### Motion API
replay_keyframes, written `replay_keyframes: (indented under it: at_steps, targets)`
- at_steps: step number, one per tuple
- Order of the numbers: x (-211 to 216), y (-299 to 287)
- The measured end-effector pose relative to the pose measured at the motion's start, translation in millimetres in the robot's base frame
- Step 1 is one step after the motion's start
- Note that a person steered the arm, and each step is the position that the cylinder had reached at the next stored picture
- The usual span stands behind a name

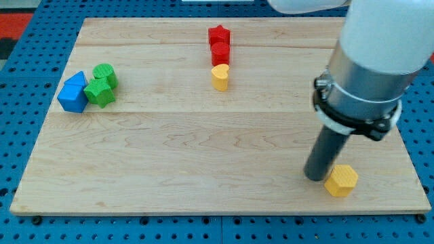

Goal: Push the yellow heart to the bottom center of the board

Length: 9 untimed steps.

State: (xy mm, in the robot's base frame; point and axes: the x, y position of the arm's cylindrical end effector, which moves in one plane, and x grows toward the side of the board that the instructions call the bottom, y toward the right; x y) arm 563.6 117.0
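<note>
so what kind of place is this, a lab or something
Probably a robotics lab bench for block pushing: a pale wooden board on blue matting, small coloured blocks like the yellow heart, and my tip beside the yellow hexagonal block.

The board point(203, 149) lies open across its middle and along the bottom edge to the view's left. Two red blocks point(219, 44) stand stacked in line just above the yellow heart point(220, 77), closing its top side. My tip point(316, 176) touches a yellow hexagon point(341, 180), crowding the bottom right. Green blocks point(102, 85) and a blue block point(73, 93) cluster far left.
</note>
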Motion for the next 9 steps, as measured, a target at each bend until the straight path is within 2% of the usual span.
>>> replay_keyframes:
  at_steps: [2, 3, 4, 5, 6, 8, 9]
  targets:
    - [-97.9, -43.0]
    - [-154.3, -44.8]
    - [-181.0, -43.7]
    - [-194.4, -74.9]
    - [-218.3, -77.0]
    - [-224.2, -126.0]
    - [-212.9, -135.7]
